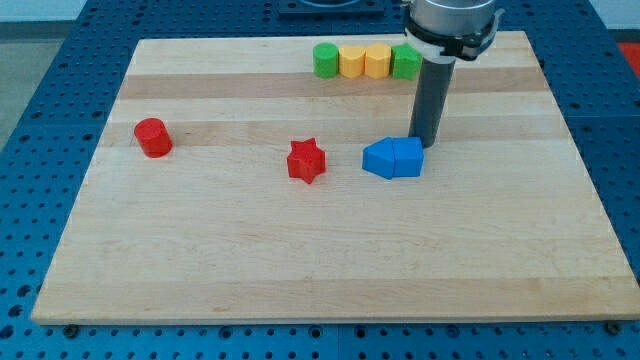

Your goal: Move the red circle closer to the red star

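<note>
The red circle (153,137) sits on the wooden board at the view's left. The red star (307,160) lies near the board's middle, well to the right of the circle. My tip (426,143) is down at the board just behind the top right edge of the blue blocks (393,158), to the right of the red star and far from the red circle.
Two blue blocks lie side by side right of the star. A row of a green (326,60), two yellow (364,61) and another green block (406,63) runs along the board's top edge. The wooden board (300,260) rests on a blue perforated table.
</note>
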